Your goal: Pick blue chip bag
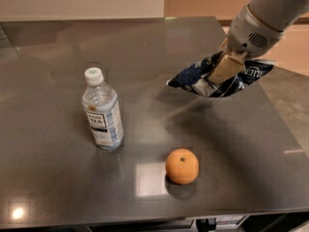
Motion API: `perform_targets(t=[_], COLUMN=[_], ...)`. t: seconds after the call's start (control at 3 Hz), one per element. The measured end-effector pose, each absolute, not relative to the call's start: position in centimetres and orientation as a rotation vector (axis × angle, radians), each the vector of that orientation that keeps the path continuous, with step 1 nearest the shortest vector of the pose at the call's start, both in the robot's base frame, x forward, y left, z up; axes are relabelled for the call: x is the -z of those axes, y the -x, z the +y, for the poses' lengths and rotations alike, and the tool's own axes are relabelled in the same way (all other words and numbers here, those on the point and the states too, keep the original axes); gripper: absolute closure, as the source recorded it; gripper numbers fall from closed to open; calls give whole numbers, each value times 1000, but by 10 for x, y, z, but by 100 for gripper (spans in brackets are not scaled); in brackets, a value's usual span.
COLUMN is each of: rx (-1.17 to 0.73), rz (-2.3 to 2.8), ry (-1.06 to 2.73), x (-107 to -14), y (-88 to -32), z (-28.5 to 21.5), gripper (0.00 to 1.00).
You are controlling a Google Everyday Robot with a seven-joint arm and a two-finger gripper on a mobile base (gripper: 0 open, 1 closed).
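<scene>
The blue chip bag (193, 77) is a crinkled navy foil bag with white lettering. It hangs in the air above the right side of the dark table (145, 57), its shadow on the surface below. My gripper (223, 74) comes in from the upper right and is shut on the bag's middle. One tan finger (226, 67) lies across the bag's front. The bag's ends stick out left and right of the gripper.
A clear tea bottle (102, 110) with a white cap stands upright at the left centre. An orange (182, 166) sits near the front edge. The table's right edge runs close under the arm.
</scene>
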State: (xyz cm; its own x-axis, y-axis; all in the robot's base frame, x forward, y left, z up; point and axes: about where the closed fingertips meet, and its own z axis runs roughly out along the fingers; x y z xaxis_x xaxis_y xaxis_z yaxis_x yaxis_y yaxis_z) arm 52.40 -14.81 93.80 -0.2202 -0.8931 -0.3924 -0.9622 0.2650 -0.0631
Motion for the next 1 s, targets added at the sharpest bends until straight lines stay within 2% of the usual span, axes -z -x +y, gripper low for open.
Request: perform_targets(t=[0.67,1.0], rx=[-267,-267], rz=[2061,2061], ry=[1733,1733], x=[-995,-995], y=[-550,-550], z=[-122,-122], gripper=[100,100])
